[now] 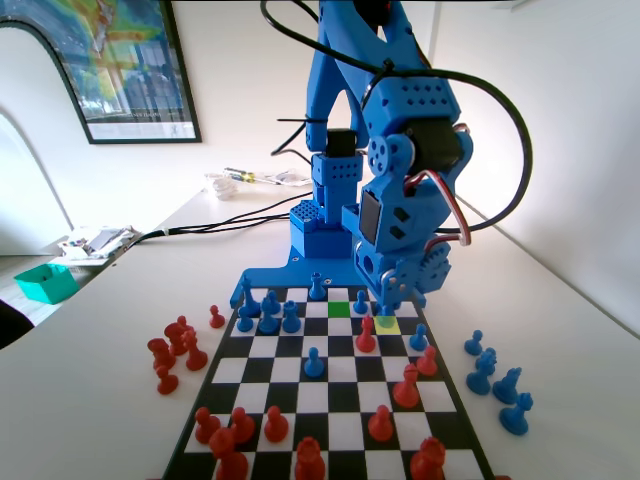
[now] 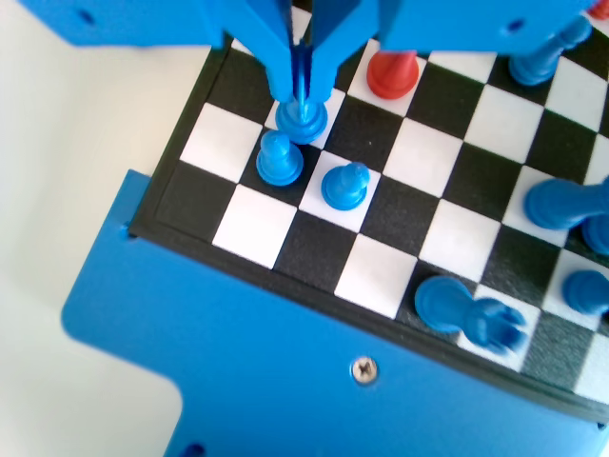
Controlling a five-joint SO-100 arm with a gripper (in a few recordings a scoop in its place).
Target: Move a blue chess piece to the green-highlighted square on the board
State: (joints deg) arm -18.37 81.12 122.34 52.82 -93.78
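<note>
A: What does the room look like?

B: A pale table (image 1: 90,380) against a white wall, with a framed poster (image 1: 120,65) hanging at the upper left of the fixed view. A teal tray (image 1: 45,283) sits at the table's left edge, and cables run across the far end.

A: And the board?

B: The board (image 1: 335,400) is black-and-white chequered and lies lengthwise toward the blue arm. The green-highlighted square (image 1: 340,309) is in the far rows, with a yellow square (image 1: 388,324) diagonally right of it and nearer the camera.

A: What crowds it?

B: Red pieces (image 1: 300,455) fill the near rows and spill off to the left. A red pawn (image 1: 366,336) stands just beside the yellow square. Spare blue pieces (image 1: 500,385) stand off the board on the right.

A: The gripper?

B: The gripper (image 2: 303,95) is low over the yellow square. In the wrist view its jaws are shut at the top of the blue chess piece (image 2: 302,119); the base looks to be on a white square. Two more blue pawns (image 2: 314,171) stand just beside it.
</note>
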